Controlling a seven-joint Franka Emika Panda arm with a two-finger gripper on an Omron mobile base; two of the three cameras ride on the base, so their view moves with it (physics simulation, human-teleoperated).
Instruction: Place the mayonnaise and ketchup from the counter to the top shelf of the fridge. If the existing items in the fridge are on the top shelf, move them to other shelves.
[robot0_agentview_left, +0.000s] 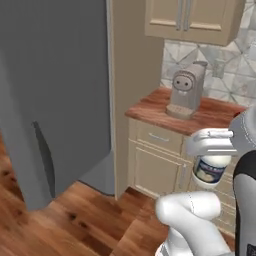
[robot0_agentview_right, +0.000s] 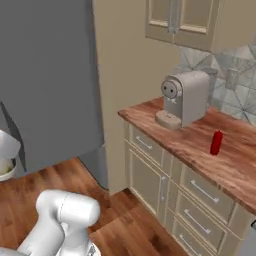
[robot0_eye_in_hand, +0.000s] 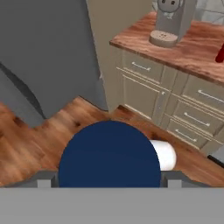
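Mayonnaise jar (robot0_eye_in_hand: 109, 154), nearest item: in the hand view its dark blue lid hides nearly all of the jar, with a bit of white showing past its right edge. In the left base view the jar (robot0_agentview_left: 211, 170) hangs below the hand (robot0_agentview_left: 212, 150), white contents and dark blue label visible, its top hidden by the white hand body. Hand: clenched on the jar, fingers set wide at either side of the lid; both grey fingertips show alike beside it. Jar is held in the air over the wood floor (robot0_agentview_left: 60, 225), in front of the drawers (robot0_agentview_left: 157, 137), not resting on anything.

Arm: white links rise from the lower right of the left base view, forearm reaching level with the drawer fronts, hand pointing down.

Fridge (robot0_agentview_left: 55, 95): large grey surfaces at left, door apparently swung out; shelves and interior cannot be made out.

Bench (robot0_agentview_right: 200, 140): reddish-brown wood top over beige drawers, right end cut off by the frame edge. Ketchup bottle (robot0_agentview_right: 216, 143): slim, red, upright on the bench, to the right of the coffee machine (robot0_agentview_right: 182, 97) and apart from it. In the hand view the bottle is mostly cut off at the right edge.
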